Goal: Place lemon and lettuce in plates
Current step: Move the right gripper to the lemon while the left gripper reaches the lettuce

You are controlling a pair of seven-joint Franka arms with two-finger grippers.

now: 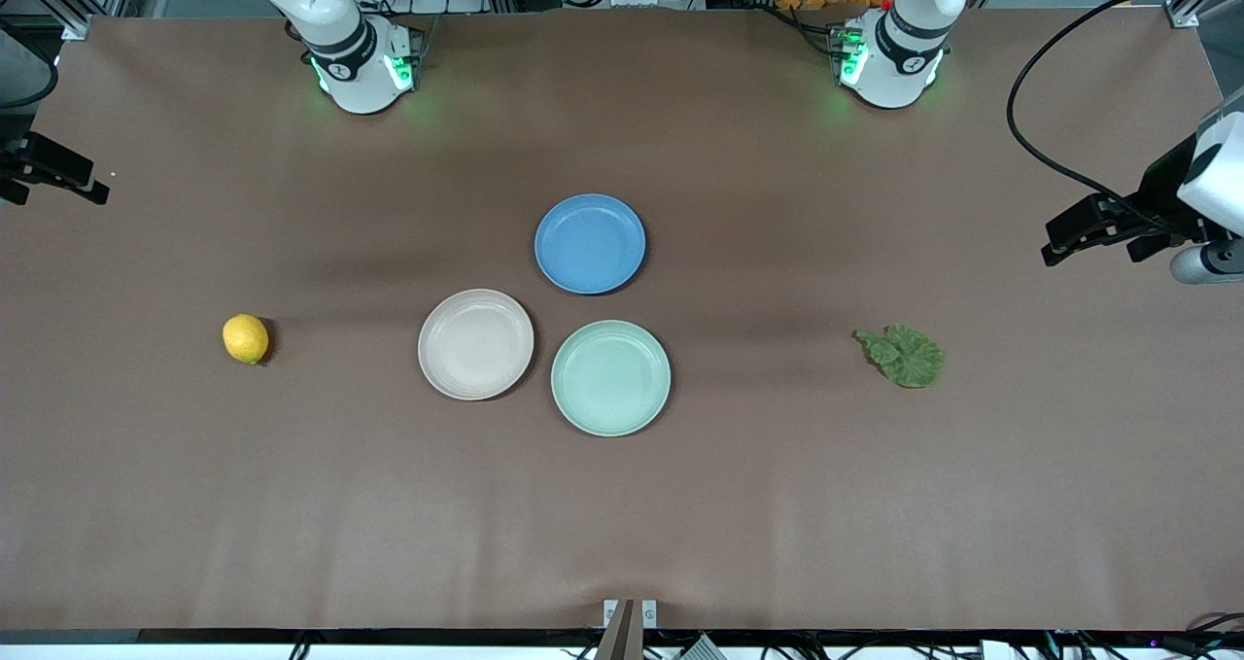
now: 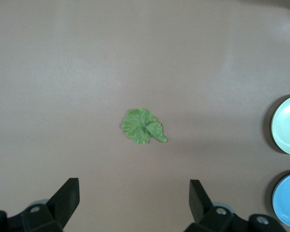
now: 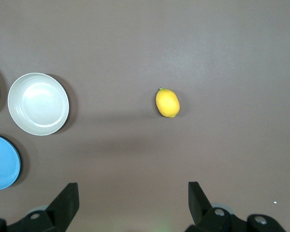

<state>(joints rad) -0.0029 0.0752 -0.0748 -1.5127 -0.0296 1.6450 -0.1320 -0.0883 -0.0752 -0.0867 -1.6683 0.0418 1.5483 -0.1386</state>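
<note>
Mid-table: beige-pink plate [image 1: 475,343] and mint plate [image 1: 610,377] side by side, smooth shallow rounds, w/ blue plate [image 1: 590,243] just farther from front cam, all bare. Toward left arm's end: lettuce [image 1: 904,355], flat crinkled leaf, stem tip pointing to the plates, nearest left gripper [image 2: 134,198], held high w/ fingers spread wide. Toward right arm's end: lemon [image 1: 245,338], small glossy oval, nearest right gripper [image 3: 133,198], likewise wide apart, holding nothing.
</note>
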